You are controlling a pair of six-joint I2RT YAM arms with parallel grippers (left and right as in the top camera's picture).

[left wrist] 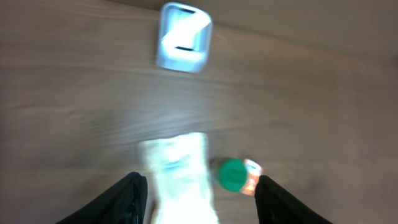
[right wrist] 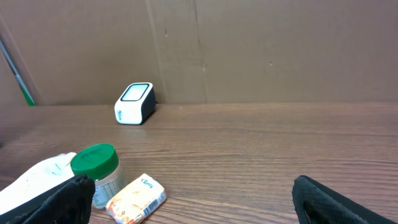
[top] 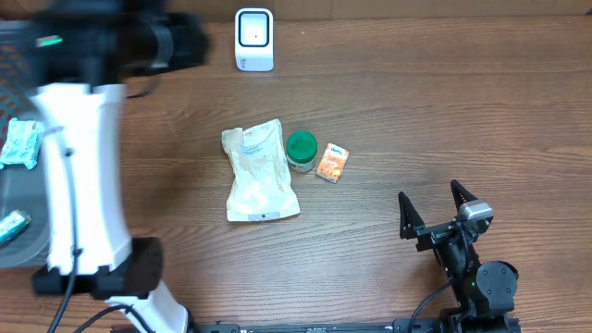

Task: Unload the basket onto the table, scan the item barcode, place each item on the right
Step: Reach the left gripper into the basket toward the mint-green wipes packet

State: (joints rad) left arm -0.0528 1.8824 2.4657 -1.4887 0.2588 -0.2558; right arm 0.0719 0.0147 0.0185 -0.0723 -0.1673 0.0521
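Note:
Three items lie mid-table: a white pouch [top: 261, 173], a green-lidded jar [top: 302, 150] and an orange packet [top: 332, 164]. The white scanner [top: 253, 39] stands at the far edge. In the blurred left wrist view, my left gripper [left wrist: 202, 199] hangs open high above the pouch [left wrist: 180, 180] and jar [left wrist: 232, 174], holding nothing, with the scanner [left wrist: 183, 37] ahead. My right gripper [top: 435, 208] rests open near the front right. Its view shows the jar [right wrist: 94, 171], the packet [right wrist: 137, 197], and the scanner [right wrist: 134, 103].
A grey bin [top: 28, 254] at the left edge holds teal packets [top: 18, 143]. The white left arm [top: 83, 176] rises beside it, its dark end blurred at the top left. A cardboard wall [right wrist: 249, 50] stands behind the table.

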